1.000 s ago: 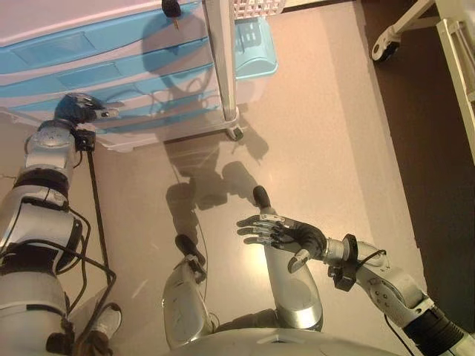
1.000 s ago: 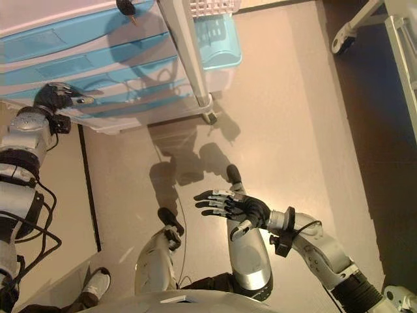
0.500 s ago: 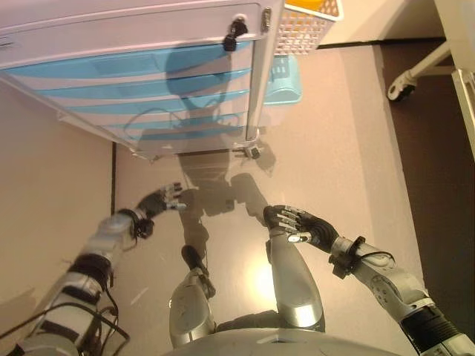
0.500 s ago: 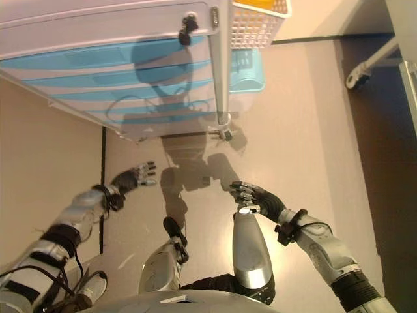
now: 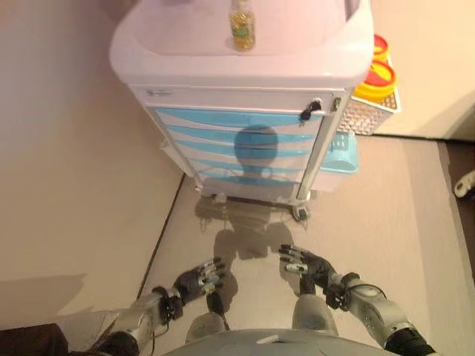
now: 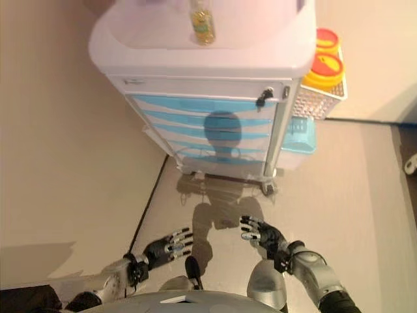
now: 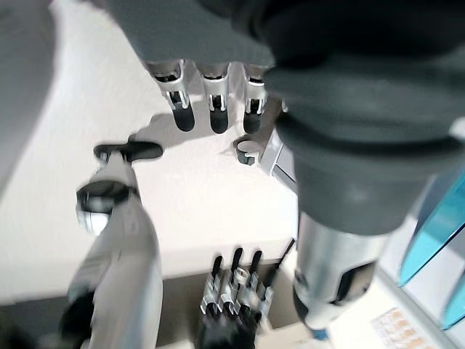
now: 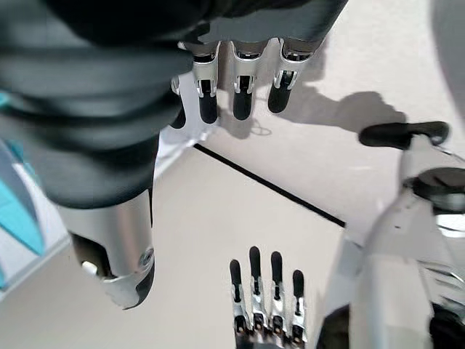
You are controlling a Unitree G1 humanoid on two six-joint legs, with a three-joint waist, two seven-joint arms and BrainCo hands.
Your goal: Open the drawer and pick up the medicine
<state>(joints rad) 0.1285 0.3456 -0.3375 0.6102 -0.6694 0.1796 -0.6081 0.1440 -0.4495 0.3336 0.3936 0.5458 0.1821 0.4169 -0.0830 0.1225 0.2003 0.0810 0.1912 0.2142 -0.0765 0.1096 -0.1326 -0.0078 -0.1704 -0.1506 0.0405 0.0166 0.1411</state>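
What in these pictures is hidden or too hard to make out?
- Medicine: no view shows inside the shut blue drawers.
- Small bottle on the cart top: too small to tell its contents.
- Yellow-lidded tubs: partly behind the cart.
- Left hand and right hand: both open, empty.

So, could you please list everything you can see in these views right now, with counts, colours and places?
White wheeled cart: one, white, standing on the floor ahead of the robot, against the wall.
Light blue drawers: several, stacked down the cart's front, all closed.
Small yellow-capped bottle: one, yellowish, upright on the cart's top.
Black key: one, in the cart's front, upper right corner.
White mesh basket: one, hung on the cart's right side.
Yellow round containers: two, red-rimmed lids, in the basket.
Light blue bin: one, low beside the cart, under the basket.
Left hand: open, empty, low above the floor.
Right hand: open, empty, likewise.
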